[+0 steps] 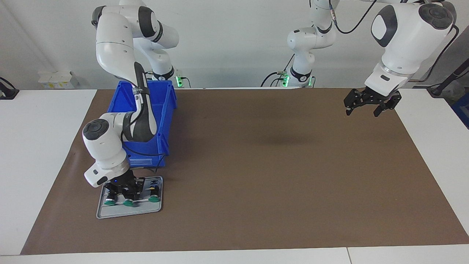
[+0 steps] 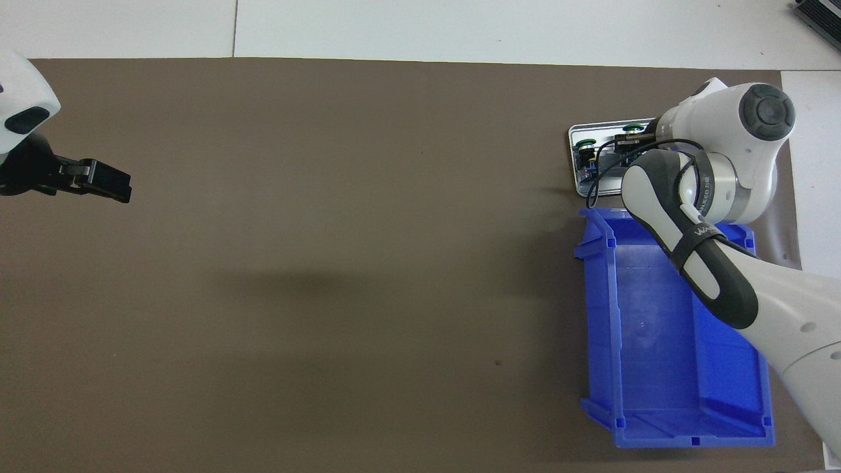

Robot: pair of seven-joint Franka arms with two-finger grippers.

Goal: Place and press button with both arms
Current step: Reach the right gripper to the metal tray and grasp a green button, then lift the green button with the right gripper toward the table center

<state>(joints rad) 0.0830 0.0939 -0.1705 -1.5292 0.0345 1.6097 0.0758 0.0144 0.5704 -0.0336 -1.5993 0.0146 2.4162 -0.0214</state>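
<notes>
Tray: right claw gripping middle button.

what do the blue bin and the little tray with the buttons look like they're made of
The bin looks like molded plastic: even saturated blue, soft sheen, ribbed rim and corners. The tray looks like thin metal, perhaps brushed aluminium: pale grey, dull shine, rounded raised edge. It could be grey plastic.
</notes>
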